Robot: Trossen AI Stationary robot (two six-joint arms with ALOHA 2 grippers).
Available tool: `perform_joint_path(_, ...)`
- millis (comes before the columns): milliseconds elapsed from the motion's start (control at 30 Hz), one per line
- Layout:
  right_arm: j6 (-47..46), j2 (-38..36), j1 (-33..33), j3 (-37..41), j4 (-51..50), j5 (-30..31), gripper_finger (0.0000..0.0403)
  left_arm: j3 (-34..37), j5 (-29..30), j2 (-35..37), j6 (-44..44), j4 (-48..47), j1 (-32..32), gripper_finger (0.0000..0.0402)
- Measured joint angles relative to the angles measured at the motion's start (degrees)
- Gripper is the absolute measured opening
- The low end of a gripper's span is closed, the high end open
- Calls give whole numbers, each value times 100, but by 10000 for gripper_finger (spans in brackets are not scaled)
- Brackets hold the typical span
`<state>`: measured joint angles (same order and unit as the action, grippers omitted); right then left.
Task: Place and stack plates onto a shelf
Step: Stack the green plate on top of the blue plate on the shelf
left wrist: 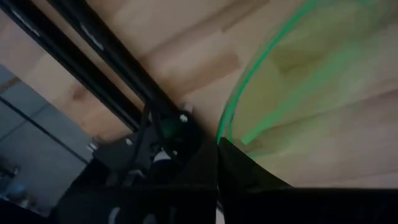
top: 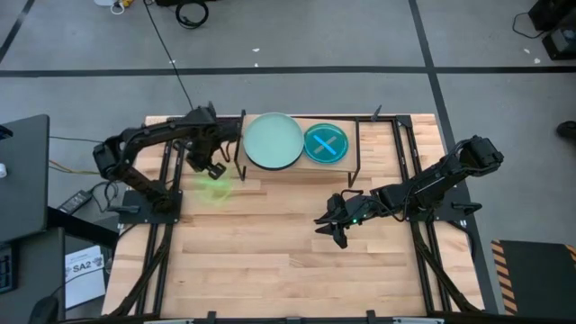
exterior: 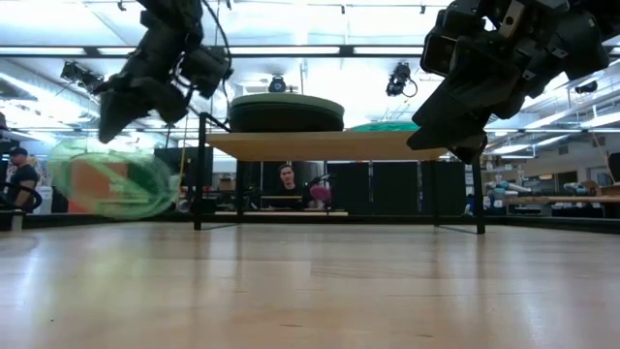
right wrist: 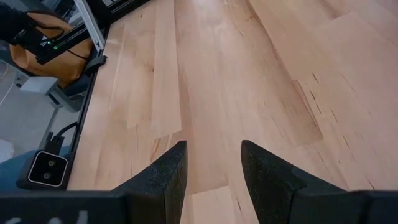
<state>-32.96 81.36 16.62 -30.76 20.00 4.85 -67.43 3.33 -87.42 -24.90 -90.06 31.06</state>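
Lime green plate [left wrist: 311, 93] is pinched in the left gripper [top: 214, 168], at 9 o'clock off the shelf [top: 355, 160]. Next I'd guess: lift it onto the blue plate [top: 326, 143]. Right gripper [top: 337, 229] idles, unclenched.

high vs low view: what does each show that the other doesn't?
Only the high view: the top of the blue plate lying flat on the shelf beside the mint plate, and the layout of both arms from above.

Only the low view: the dark stack under the mint plate, the shelf's legs, and people in the room behind.

Both: the left gripper shut on the lime green plate, held off the table left of the shelf, and the right gripper open and empty in front of it.
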Motion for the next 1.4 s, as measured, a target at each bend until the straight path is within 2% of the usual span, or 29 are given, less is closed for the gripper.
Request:
perform_joint_path(200,-3,0,-35,0,-1,7,157,651,-427,501,-332,1,-238,0)
perform_joint_path(333,-3,0,-36,0,15,77,157,906,-849,894,-723,5,-609,0)
perform_joint_path(633,10,0,-36,0,189,150,157,972,-1833,1594,-2127,3,-2046,0)
perform_joint_path(867,19,0,-36,0,465,157,157,972,-2151,1699,-3425,142,-3325,0)
perform_joint_path(1000,19,0,-39,0,609,485,157,972,-2168,1699,-4098,736,-3908,0)
perform_joint_path(1133,18,0,-41,0,815,961,157,972,-2106,1699,-4613,1758,-4334,0)
perform_joint_path(1300,-9,0,-41,0,1246,1341,157,972,-1664,1699,-4971,3123,-4640,0)
perform_joint_path(1400,-340,0,-87,0,1696,1408,157,972,-1391,1697,-5026,3699,-4713,0)
